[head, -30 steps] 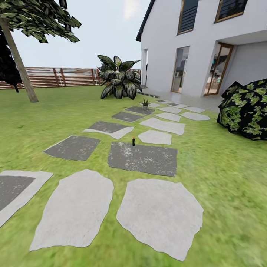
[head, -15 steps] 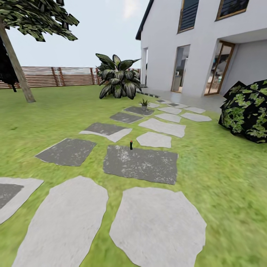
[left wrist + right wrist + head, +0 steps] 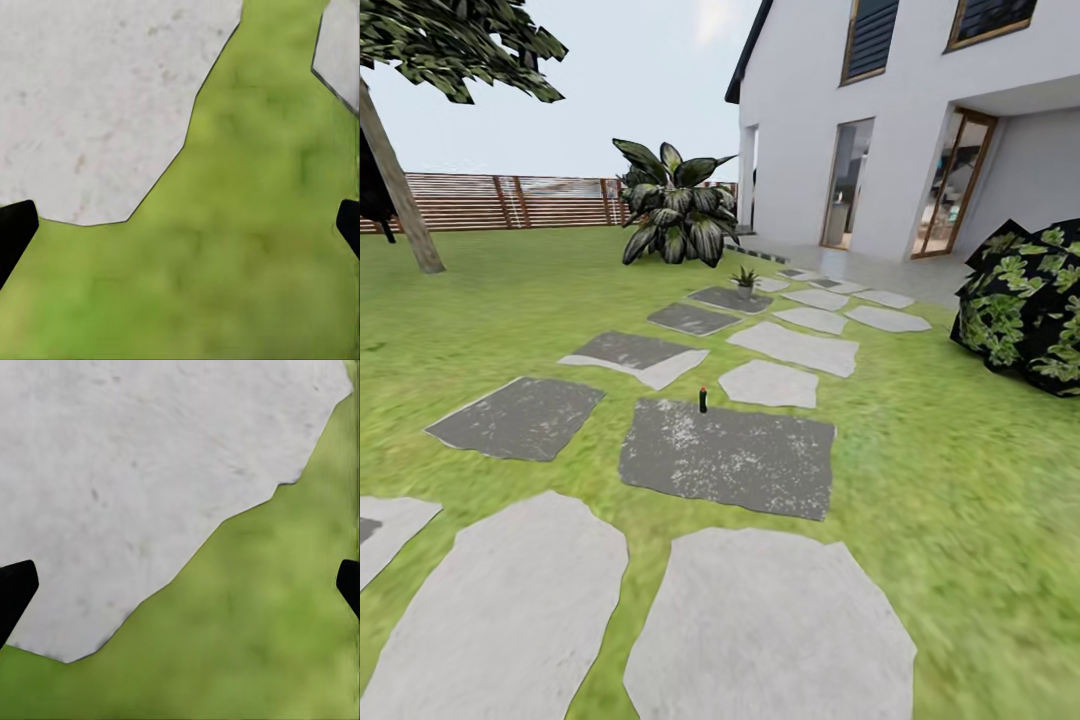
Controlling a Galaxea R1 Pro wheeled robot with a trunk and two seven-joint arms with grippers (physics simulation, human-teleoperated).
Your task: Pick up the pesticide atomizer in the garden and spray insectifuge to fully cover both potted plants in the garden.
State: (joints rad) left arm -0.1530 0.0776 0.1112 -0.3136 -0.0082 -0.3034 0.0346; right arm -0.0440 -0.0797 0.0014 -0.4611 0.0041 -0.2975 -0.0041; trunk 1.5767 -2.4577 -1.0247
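Observation:
The pesticide atomizer [image 3: 703, 400], a slim dark bottle with a red dot on top, stands upright at the far edge of a dark stepping stone [image 3: 730, 457] in the middle of the head view. Farther along the path, a small potted plant [image 3: 745, 280] with pointed green leaves sits on another dark stone. In the left wrist view, my left gripper [image 3: 180, 229] hangs open over grass and a pale stone, its dark fingertips [image 3: 15, 232] wide apart. My right gripper [image 3: 180, 589] is likewise open above a pale stone edge, with nothing between its fingers.
Pale and dark stepping stones [image 3: 770, 625] lead over the lawn toward a white house [image 3: 880, 120]. A big striped-leaf shrub [image 3: 672, 205] stands ahead, a dark leafy bush [image 3: 1025, 305] at the right, and a tree trunk [image 3: 395, 190] and wooden fence [image 3: 510, 200] at the left.
The whole head view has shifted: the camera has moved forward along the path, so the stones and atomizer appear nearer and lower. The atomizer itself stands as before.

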